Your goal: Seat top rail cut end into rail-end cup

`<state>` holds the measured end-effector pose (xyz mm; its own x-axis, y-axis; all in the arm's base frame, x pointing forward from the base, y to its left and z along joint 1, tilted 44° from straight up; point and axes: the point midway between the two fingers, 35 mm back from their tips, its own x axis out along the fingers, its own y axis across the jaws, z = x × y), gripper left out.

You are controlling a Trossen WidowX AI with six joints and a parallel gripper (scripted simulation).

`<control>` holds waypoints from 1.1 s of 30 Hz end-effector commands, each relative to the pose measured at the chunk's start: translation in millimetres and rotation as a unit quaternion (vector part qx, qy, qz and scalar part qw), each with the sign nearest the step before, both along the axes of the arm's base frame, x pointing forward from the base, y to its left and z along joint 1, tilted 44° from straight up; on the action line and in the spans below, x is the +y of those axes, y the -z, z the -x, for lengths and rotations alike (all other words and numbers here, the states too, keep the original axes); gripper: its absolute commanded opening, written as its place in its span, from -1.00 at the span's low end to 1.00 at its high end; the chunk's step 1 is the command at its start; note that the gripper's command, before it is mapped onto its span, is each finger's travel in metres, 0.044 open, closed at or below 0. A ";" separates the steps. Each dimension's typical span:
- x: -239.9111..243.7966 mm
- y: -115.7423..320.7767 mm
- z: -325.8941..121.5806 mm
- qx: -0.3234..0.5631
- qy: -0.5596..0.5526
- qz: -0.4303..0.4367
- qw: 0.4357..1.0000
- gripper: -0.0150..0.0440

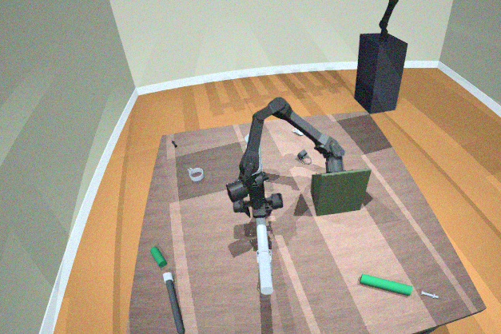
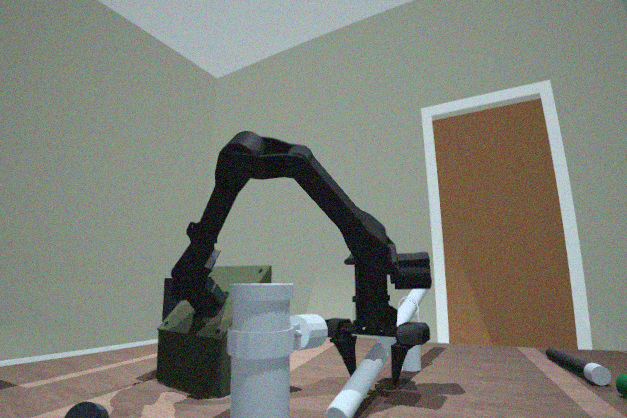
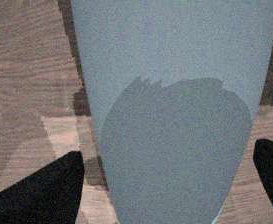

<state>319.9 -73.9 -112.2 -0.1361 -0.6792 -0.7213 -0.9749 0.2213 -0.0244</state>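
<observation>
Astride unlabelled rail (image 2: 364,376), gripper (image 2: 373,361) open, untouching

On the brown wooden table (image 1: 383,240) lay two green cylinders, a long one (image 1: 385,284) and a short one (image 1: 158,256). There was one pale grey rail (image 1: 264,261), one dark marker with a white cap (image 1: 173,300), one white ring band (image 1: 196,174), one green box (image 1: 339,191), and one small white screw (image 1: 429,295).

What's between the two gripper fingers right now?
The white rail runs between the fingers of the gripper, which straddle it. The exterior view shows this; in the wrist view a gap shows beside each finger, so they have not clamped.
</observation>
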 end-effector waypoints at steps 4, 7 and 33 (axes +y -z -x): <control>-1.4 0.8 0.7 0.002 0.000 0.001 1.000 0.20; -1.4 0.8 0.7 0.002 0.000 0.001 1.000 0.13; 14.3 -38.0 1.3 0.026 0.012 0.071 0.997 -0.49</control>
<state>316.5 -63.8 -83.5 -0.1892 -0.7464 -0.6380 -0.9688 0.2478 -0.0027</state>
